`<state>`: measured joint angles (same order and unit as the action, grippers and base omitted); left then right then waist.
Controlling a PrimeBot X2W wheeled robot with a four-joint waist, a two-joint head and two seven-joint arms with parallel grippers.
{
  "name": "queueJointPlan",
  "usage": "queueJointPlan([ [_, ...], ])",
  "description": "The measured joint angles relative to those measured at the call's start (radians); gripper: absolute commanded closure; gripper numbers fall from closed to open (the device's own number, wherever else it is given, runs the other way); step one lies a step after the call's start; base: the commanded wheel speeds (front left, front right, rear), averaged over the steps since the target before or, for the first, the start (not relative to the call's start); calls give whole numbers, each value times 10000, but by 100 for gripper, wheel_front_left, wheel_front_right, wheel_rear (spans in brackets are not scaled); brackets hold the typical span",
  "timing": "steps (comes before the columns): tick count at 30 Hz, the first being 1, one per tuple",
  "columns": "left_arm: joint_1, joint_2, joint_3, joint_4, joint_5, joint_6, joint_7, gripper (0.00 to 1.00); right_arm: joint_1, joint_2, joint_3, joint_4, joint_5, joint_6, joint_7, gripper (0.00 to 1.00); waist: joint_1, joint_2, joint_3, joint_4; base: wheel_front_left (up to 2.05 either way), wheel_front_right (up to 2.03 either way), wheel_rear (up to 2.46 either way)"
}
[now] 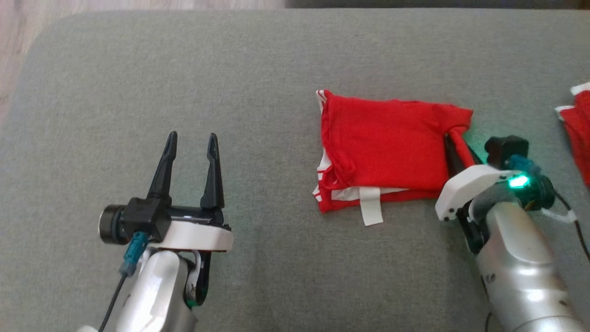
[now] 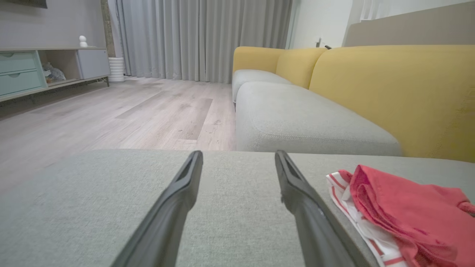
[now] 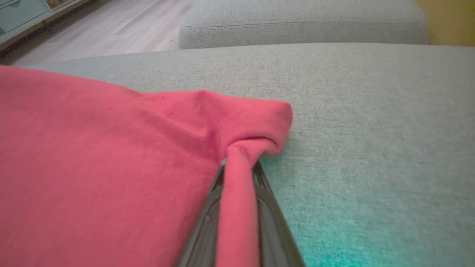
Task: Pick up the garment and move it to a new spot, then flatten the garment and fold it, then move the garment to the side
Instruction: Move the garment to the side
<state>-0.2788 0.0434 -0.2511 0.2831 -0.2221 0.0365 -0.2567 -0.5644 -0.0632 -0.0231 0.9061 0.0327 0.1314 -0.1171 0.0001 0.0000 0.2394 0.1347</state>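
At lower right of the head view, the right end effector [image 1: 454,140] is pinched on a narrow red fold drawn out from the right corner of the garment [image 1: 382,143]. The right wrist view shows both dark fingers [image 3: 269,207] pressed against this strip, with the cloth bunched just beyond their tips. Behind them, the white wrist housing carries a green light [image 1: 518,181], and the silver forearm [image 1: 521,272] slopes down to the lower right corner, so the fingers point up and leftward.

The garment lies folded into a rough rectangle on the grey seat cushion [image 1: 138,69], right of centre. White striped layers show along its left edge, and a white tab [image 1: 371,210] protrudes from its near edge.

The left end effector [image 1: 192,137] stands spread, holding nothing, its fingers pointing up the view over bare cushion, well apart from the garment's left edge. Its forearm rises from the lower left.

A second red cloth [image 1: 578,133] lies at the right margin.
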Motion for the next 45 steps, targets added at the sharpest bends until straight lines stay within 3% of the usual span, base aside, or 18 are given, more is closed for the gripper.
queueJointPlan([
  [8, 26, 0, -63, 25, 0, -13, 0, 0, 37, -493, 1083, -157, -696, 0, -650, 100, -1, 0, -590, -658, 0, 0, 0],
  [15, 141, 0, -169, 13, -117, 75, 0, 0, 24, -2313, 1856, -1087, -736, 0, -491, 100, -2, 0, -850, -1334, 0, 0, 0],
  [20, 120, 0, -228, -38, -159, 73, 0, 0, -255, -3820, 1935, -1582, -587, 0, 134, 100, -1, 0, -455, -1398, 0, 0, 0],
  [29, -439, -4, -144, -46, -140, -29, 0, 0, -1267, -5718, 715, -1220, -754, 0, 662, 100, 0, 0, 646, -1172, 0, 0, 0],
  [38, -888, -12, -27, -56, -36, -192, 0, 0, -1907, -6052, -259, -339, -2031, 2, 834, 100, 2, 0, 1557, -886, 0, 0, 0],
  [39, -886, -12, -19, -50, -36, -194, 0, 0, -1924, -6044, -385, -297, -2169, 2, 825, 72, 2, 0, 1566, -877, 0, 0, 0],
  [40, -886, -12, -6, -44, -15, -194, 0, 0, -1941, -6031, -527, -261, -2309, 2, 823, 2, 1, 0, 1558, -879, 0, 0, 0],
  [45, -884, -13, 61, 36, 50, -199, 0, 0, -2027, -5647, -1068, -213, -2832, 2, 665, 0, 0, 0, 1317, -922, 0, 0, 0],
])
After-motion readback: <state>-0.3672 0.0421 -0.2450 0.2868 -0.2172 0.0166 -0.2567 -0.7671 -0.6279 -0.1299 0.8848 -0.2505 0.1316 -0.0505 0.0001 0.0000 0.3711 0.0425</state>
